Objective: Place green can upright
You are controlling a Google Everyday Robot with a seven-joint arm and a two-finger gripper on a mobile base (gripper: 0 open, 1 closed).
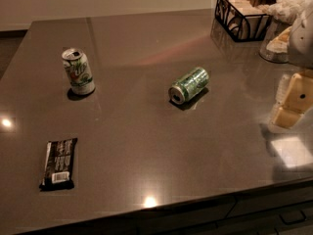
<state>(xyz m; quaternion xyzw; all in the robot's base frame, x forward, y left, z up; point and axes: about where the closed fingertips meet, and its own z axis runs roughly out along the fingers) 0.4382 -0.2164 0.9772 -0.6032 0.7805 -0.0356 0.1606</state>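
The green can (189, 84) lies on its side near the middle of the dark countertop (146, 146). Its silver top faces the front left. Its body is dark green with pale mottled markings. My gripper (292, 101) hangs at the right edge of the view, pale beige, well to the right of the can and apart from it. Nothing shows in it. The white arm (303, 38) rises above it.
A mostly white can with green lettering (78, 71) stands upright at the back left. A dark snack bar (58, 163) lies flat at the front left. A black wire basket (240, 14) and a glass jar (275, 45) stand at the back right. The counter's front edge (195, 197) runs below.
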